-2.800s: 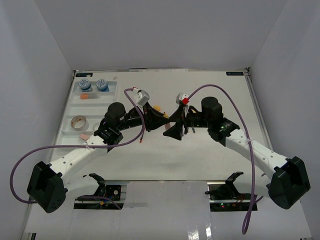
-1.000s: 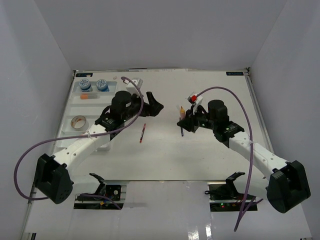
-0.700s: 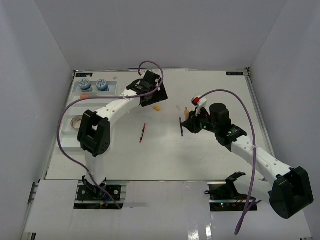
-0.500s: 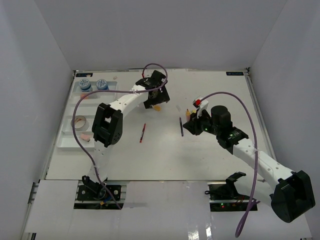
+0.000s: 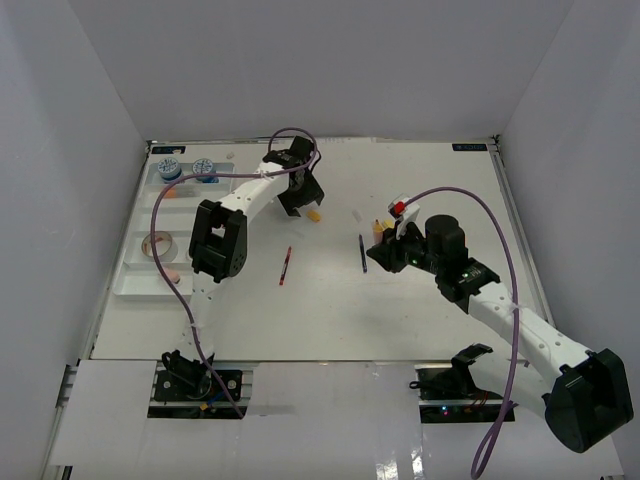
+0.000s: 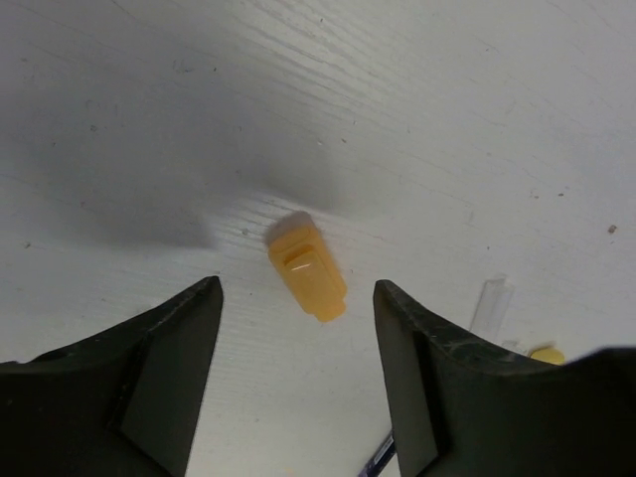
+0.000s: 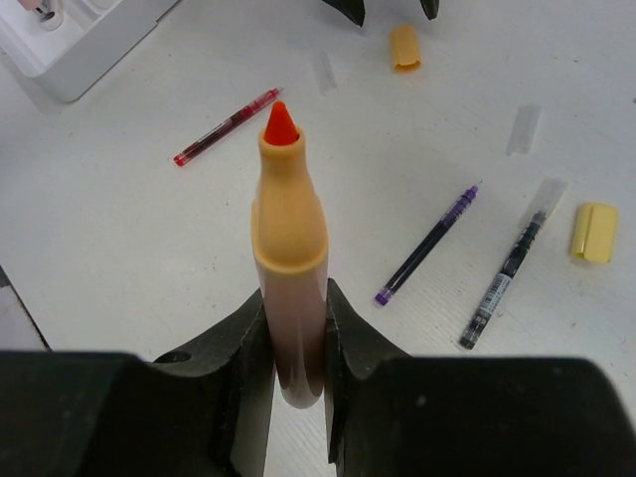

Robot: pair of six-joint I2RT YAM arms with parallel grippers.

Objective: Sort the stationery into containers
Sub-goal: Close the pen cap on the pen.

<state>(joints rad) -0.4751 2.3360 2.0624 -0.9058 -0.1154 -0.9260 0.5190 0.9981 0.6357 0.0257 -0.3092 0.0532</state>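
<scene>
Orange cap [image 5: 314, 213] lies far-centre on the table [image 5: 430, 190] from above, just beside the left gripper [image 5: 299, 205]; in the left wrist view spread fingers [image 6: 159, 368] straddle it untouched; in the right wrist view the right gripper [image 7: 293, 318] clenches an orange marker [image 7: 288, 219].

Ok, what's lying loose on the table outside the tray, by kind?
Pens: 3 (red pen, purple pen, black pen)
Clear pieces: 2
Orange cap: 1
Yellow piece: 1
Total: 7
Not counted: orange marker, in the right hand.

Tray [image 5: 150, 213] leftmost — pen [image 5: 286, 266] right of it
</scene>
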